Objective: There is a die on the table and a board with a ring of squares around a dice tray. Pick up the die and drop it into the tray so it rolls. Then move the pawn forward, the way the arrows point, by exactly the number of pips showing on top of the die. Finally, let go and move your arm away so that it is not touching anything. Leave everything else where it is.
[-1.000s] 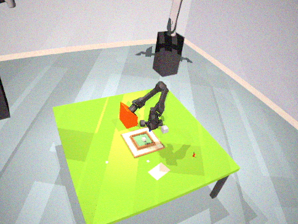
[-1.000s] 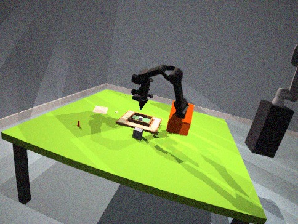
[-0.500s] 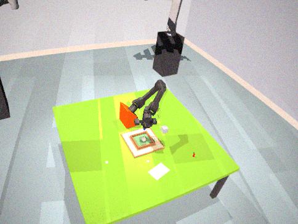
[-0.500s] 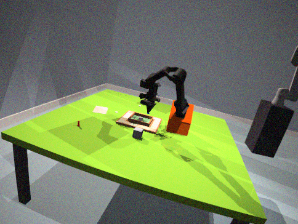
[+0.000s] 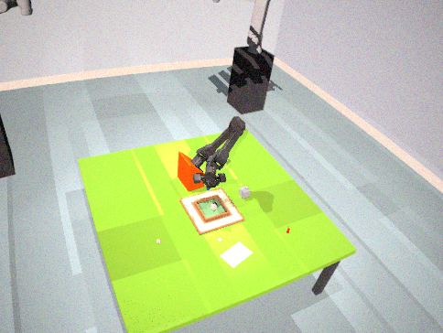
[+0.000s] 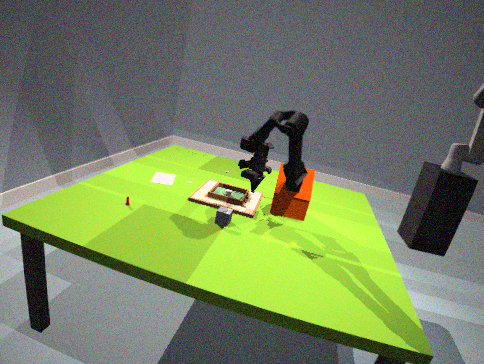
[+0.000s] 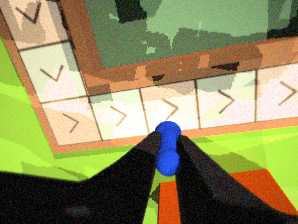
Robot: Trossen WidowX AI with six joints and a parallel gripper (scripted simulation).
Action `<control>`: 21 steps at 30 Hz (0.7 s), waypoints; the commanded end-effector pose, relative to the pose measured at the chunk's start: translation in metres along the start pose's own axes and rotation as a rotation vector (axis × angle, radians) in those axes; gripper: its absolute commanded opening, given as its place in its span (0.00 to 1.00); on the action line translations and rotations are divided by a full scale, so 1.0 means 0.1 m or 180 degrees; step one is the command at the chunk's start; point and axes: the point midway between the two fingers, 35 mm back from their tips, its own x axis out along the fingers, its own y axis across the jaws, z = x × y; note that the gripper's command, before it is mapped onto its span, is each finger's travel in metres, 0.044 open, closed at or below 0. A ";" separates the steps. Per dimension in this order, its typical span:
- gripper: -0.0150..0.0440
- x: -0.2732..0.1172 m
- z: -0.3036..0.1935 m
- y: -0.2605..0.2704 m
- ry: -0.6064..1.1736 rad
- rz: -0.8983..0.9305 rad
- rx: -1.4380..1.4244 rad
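Gripper (image 5: 209, 187) (image 6: 254, 189) (image 7: 168, 140) was clenched on the blue pawn (image 5: 208, 188) (image 6: 253, 191) (image 7: 168, 150), seen clearly only in the wrist view, near the board's (image 5: 189, 211) (image 6: 200, 196) (image 7: 56, 146) arrowed squares. The top and exterior views showed the die (image 5: 213, 207) (image 6: 229, 192) in the tray (image 5: 199, 212) (image 6: 220, 196) (image 7: 150, 75), its pips seemingly too small to read.

room: lab-like | lime-green table (image 5: 151, 274) (image 6: 300, 250) | black pedestals carrying pale arms | plain walls, plank floor

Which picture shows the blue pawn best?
The wrist view. There the blue pawn looks big, pinched in the pincer. The top view shows just a tiny blue speck below the arm, and the exterior view shows a small blue dot near the board's edge.
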 end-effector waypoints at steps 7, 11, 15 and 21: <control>0.25 0.19 -0.06 -0.04 -0.0010 -0.0013 -0.0029; 0.25 0.33 -0.06 -0.03 -0.0008 -0.0008 -0.0029; 0.25 0.39 -0.07 -0.03 -0.0006 -0.0004 -0.0030; 0.25 0.42 -0.07 -0.03 -0.0006 -0.0005 -0.0030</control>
